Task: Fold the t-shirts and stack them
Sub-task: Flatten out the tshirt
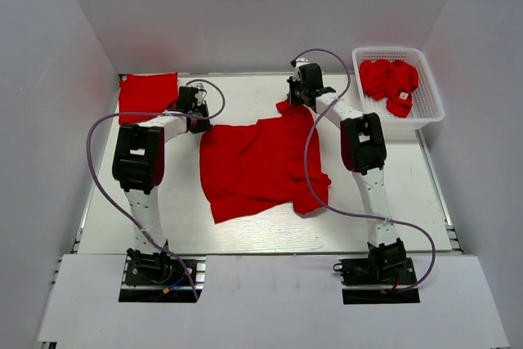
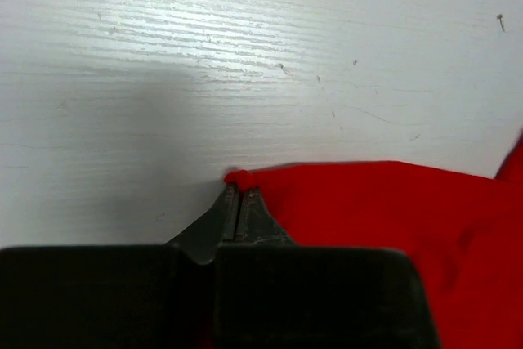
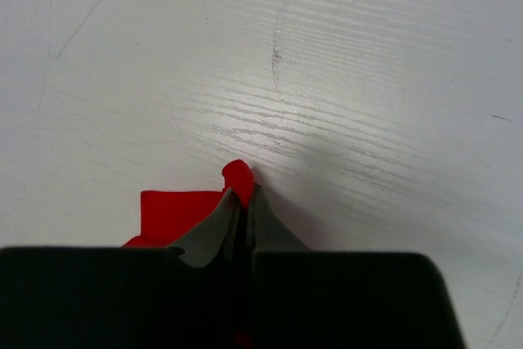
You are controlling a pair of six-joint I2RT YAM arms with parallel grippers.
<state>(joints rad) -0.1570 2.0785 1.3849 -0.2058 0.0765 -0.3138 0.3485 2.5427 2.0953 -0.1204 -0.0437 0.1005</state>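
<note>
Left jaws and right jaws each pinch a far corner of the spread t-shirt [image 1: 257, 165], mid-bench [image 1: 392, 177]; we see a folded t-shirt [image 1: 148, 93] far left, other t-shirts [image 1: 388, 79] in the basket [image 1: 413, 130].

Far corners: basket [image 1: 409, 129], folded t-shirt [image 1: 147, 92].

Matt cloth t-shirt [image 1: 261, 165], wood-grained table [image 2: 245, 55]

Top camera looks down over the whole table [image 1: 261, 234]; close wrist cameras seemingly share only the t-shirt [image 1: 253, 165].
</note>
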